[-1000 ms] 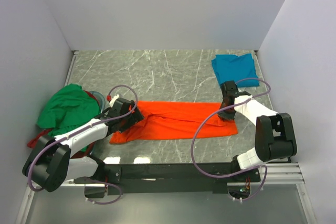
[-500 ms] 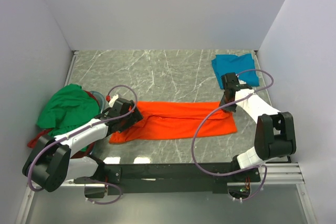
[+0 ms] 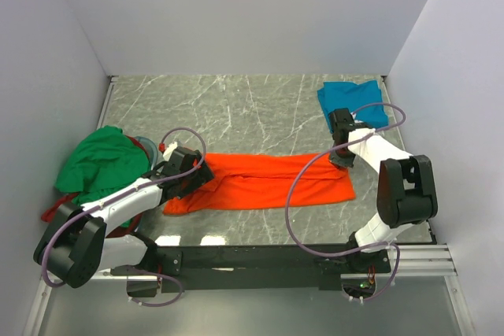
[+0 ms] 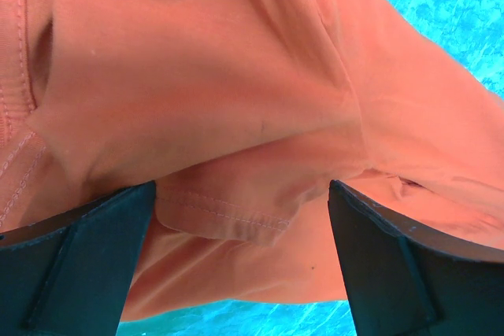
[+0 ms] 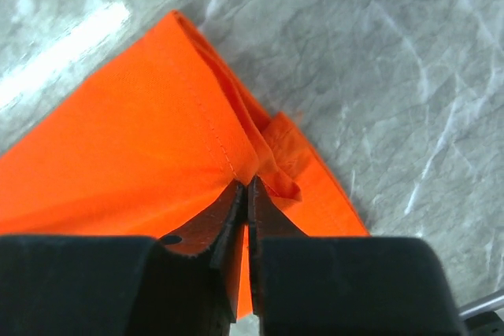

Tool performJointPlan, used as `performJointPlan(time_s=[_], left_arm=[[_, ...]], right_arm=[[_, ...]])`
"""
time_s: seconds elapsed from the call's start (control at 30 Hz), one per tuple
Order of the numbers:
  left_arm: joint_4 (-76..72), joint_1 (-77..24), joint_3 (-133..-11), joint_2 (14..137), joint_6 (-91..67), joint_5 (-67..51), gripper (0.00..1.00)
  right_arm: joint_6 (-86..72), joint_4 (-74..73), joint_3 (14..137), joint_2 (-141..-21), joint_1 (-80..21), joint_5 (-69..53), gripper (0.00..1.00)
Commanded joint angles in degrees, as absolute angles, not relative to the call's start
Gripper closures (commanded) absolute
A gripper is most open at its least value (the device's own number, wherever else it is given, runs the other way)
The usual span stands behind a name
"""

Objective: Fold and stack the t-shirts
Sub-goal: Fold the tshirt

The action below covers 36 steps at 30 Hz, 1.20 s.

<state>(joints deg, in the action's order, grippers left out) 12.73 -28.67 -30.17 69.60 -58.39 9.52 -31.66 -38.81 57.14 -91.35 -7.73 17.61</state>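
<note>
Orange cloth t-shirt (image 3: 268, 182) mid-fold: right gripper (image 5: 247, 194) clamps its far-right edge, left gripper (image 4: 240, 222) gapes over left end, should grip next.

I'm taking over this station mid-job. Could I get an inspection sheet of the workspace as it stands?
Surface: grey marbled table.
Job's things: orange shirt lying as a long strip mid-table; teal shirt folded at the far right; green shirt crumpled at the left, over a dark red shirt.
Clutter: grey-blue scrap beside the green shirt, too hidden to identify.
Grippers: left gripper open over the orange shirt's left end; right gripper shut on a fold at its right end.
Cables: purple cables loop off both arms.
Surroundings: plain white walls on three sides.
</note>
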Motion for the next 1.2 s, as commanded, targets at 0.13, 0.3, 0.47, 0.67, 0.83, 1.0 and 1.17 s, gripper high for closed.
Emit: performJointPlan(time_s=[0.13, 0.3, 0.47, 0.67, 0.83, 1.0, 1.17], left_arm=[[17.6, -28.6, -28.9, 70.4, -58.3, 12.0, 0.00], [17.7, -28.6, -28.8, 69.5, -58.3, 12.0, 0.01], [18.8, -28.6, -29.5, 68.2, -58.2, 12.1, 0.01], [20.0, -28.5, -31.8, 65.3, -58.2, 12.3, 0.00], [19.8, -28.6, -33.7, 65.3, -58.4, 12.2, 0.01], [18.3, -28.6, -35.0, 68.0, -58.0, 9.9, 0.01], [15.8, -28.6, -36.5, 74.4, -57.9, 9.1, 0.01]], right_arm=[[-31.3, -35.2, 60.1, -94.0, -7.1, 24.8, 0.65], [-30.9, -34.4, 61.2, -94.6, -7.0, 25.2, 0.58], [-31.1, -34.3, 61.0, -88.6, -7.1, 24.5, 0.46], [-29.7, -31.9, 57.1, -78.8, -7.9, 13.0, 0.13], [-28.7, -23.6, 49.8, -75.5, -9.8, -3.0, 0.11], [-29.0, -21.3, 48.5, -79.9, -10.5, -6.3, 0.10], [-29.9, -19.3, 47.8, -85.7, -11.0, -7.0, 0.10]])
